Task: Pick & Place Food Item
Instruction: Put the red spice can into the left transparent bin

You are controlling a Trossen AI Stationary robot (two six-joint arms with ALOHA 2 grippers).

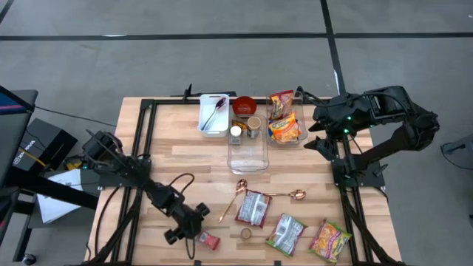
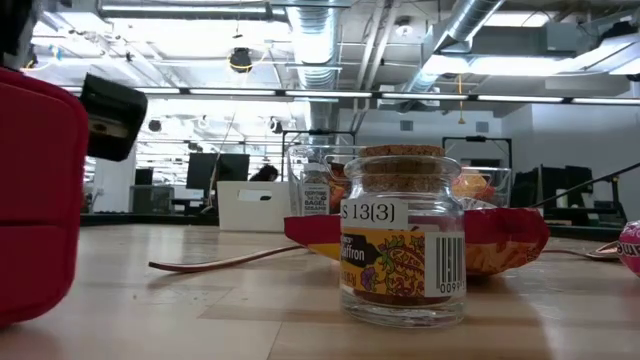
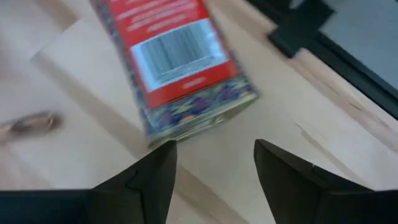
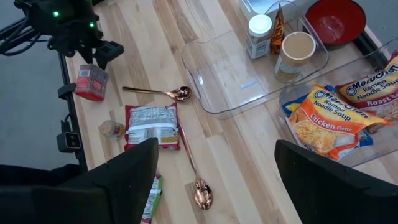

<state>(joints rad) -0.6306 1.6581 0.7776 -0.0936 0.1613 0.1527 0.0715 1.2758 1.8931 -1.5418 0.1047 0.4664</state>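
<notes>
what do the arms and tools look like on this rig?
Both arms are matte black, jointed, with black cables looping off them. The left tool has two dark tapered fingers. The right arm carries green status lights near its tool.

Red tin [image 3: 180,62] is blurred and cut off by the left wrist view's edge, label unreadable

A small red tin [image 1: 211,240] with a barcode label lies on its side near the table's front edge.

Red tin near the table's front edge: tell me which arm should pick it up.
Left. The left gripper hangs open right beside the red tin, facing it. The right gripper is across the table by the clear bins.
</notes>
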